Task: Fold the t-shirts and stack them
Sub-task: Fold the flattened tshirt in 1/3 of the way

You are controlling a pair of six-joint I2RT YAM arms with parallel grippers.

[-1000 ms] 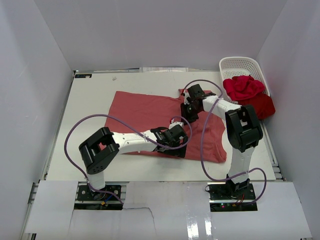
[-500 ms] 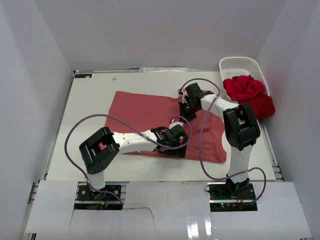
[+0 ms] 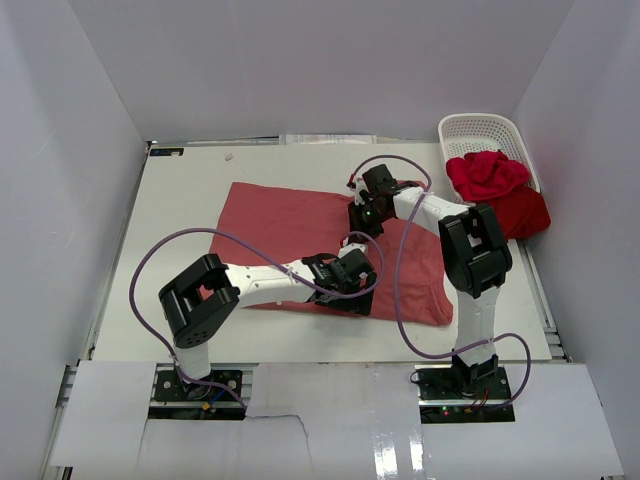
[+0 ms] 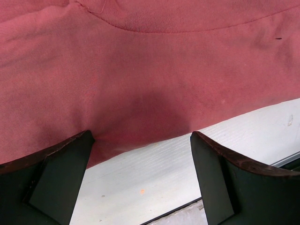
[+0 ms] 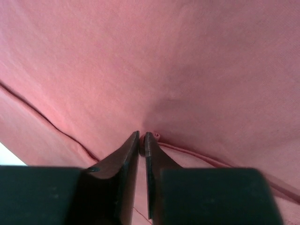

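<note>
A dusty salmon-red t-shirt (image 3: pixel 300 222) lies spread flat across the middle of the table. My right gripper (image 3: pixel 362 217) sits at its far right part and is shut on a pinch of the cloth (image 5: pixel 151 137), with a hem fold running off to the right. My left gripper (image 3: pixel 350 290) is over the shirt's near edge, open wide, nothing between its fingers (image 4: pixel 213 168); bare table shows in the gap (image 4: pixel 145 183). A bright crimson t-shirt (image 3: pixel 487 175) is bunched in the basket, and a darker red one (image 3: pixel 520 212) hangs over the basket's near end.
The white lattice basket (image 3: pixel 480 132) stands at the far right corner. White walls close in the table (image 3: pixel 180 200) on the left, back and right. Purple cables loop from both arms over the shirt.
My right gripper has closed on the shirt's cloth and moved a little left and away. The left arm has not moved.
</note>
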